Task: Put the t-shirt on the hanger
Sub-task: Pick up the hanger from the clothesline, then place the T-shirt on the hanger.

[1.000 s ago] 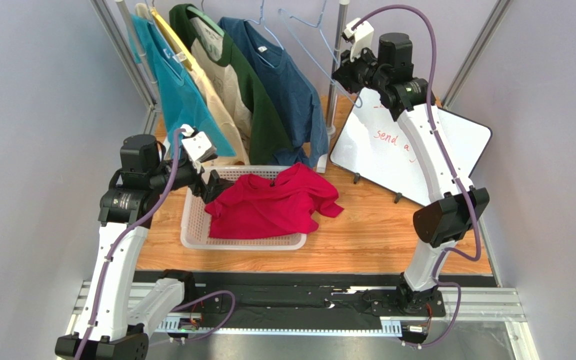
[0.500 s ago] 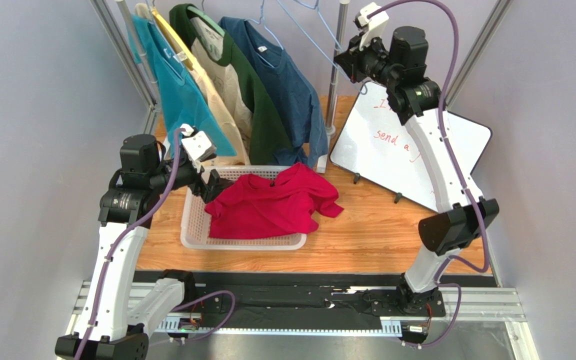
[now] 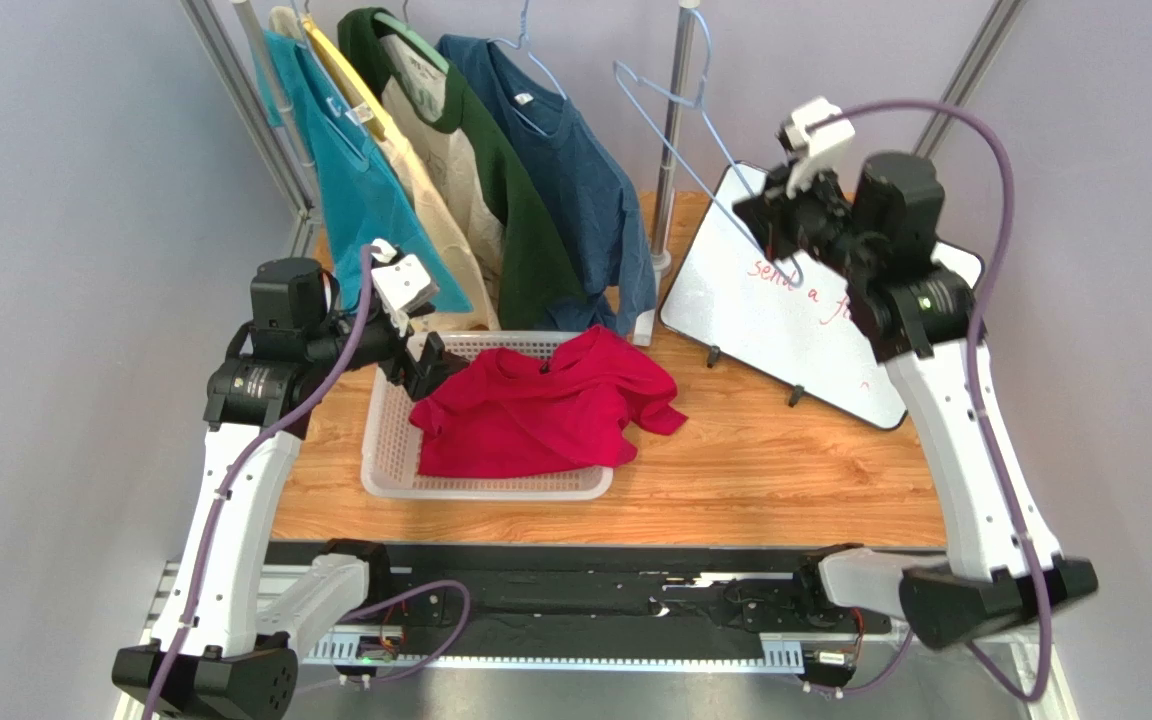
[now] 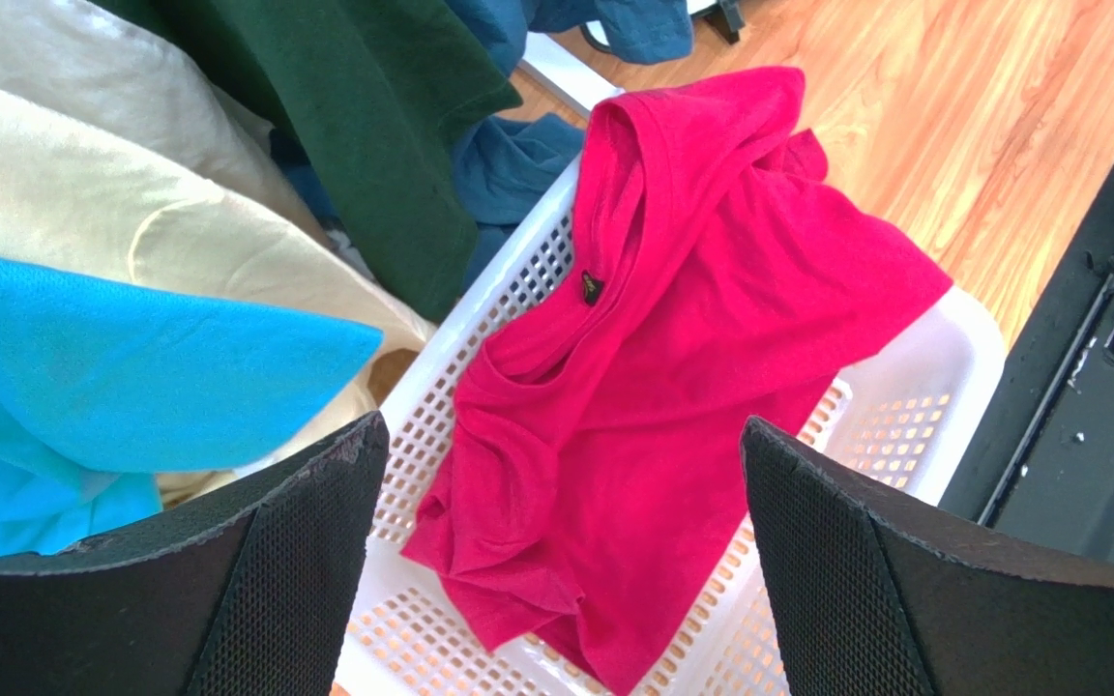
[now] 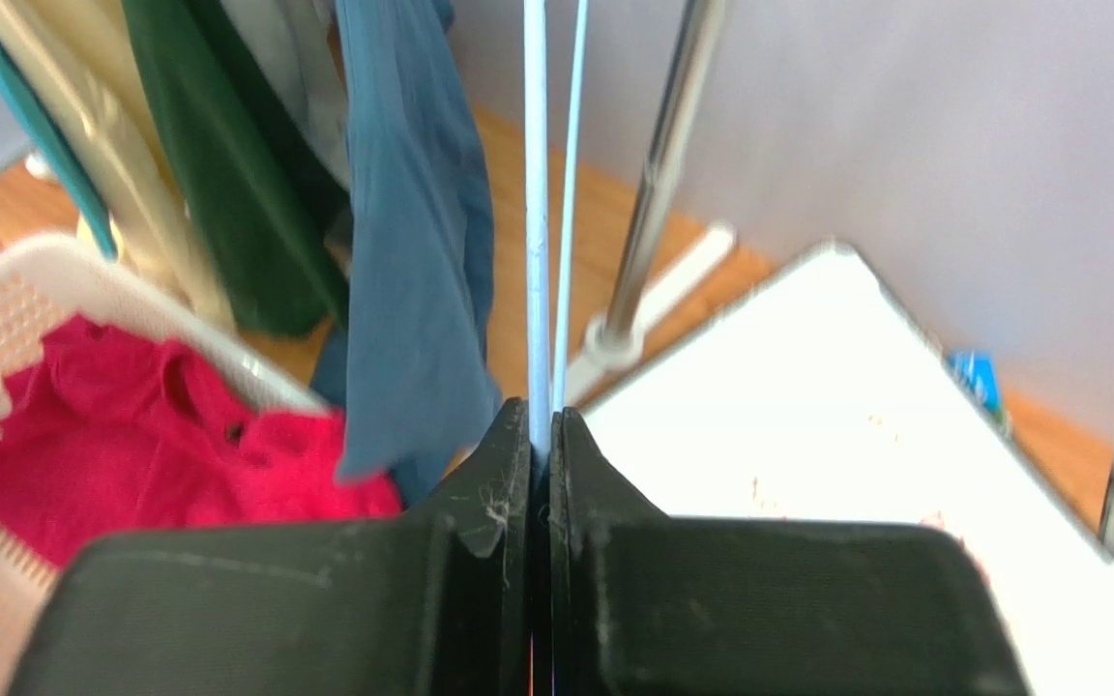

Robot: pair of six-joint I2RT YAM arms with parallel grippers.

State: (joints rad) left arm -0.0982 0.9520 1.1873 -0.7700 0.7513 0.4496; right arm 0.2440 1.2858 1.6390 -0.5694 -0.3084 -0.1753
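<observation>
A wooden worktop [image 3: 778, 465] sits between pale grey walls [image 3: 71, 225], with a black rail [image 3: 612, 593] along its near edge where both arms are bolted.

Left of centre stands a white perforated basket [image 3: 387, 450]. The t-shirt [image 3: 537, 413], bright red, lies crumpled in it, one sleeve spilling over the right rim onto the wood. The left tool [image 4: 560, 428] hovers over the basket's far left corner with its jaws spread wide, holding nothing; the red collar shows between its fingers in the wrist view.

Farther back on the right, a whiteboard [image 3: 778, 330] with red writing leans on the worktop. Above it the right tool [image 5: 541, 428] is clamped on the thin light-blue wire of the hanger [image 5: 535, 232], which slants up and left towards the top of a metal pole [image 3: 666, 195]. Whether its hook touches anything there I cannot tell.

At the far left hang a navy blue shirt [image 3: 582, 180], a green-and-cream shirt [image 3: 515, 225] and a teal shirt [image 3: 357, 180].

A second ago the right tool was high up by the top of the pole. It has since swung right and nearer, bringing the hanger along, and that arm's elbow has dropped to the near right corner. The left arm, basket and t-shirt have barely shifted.
</observation>
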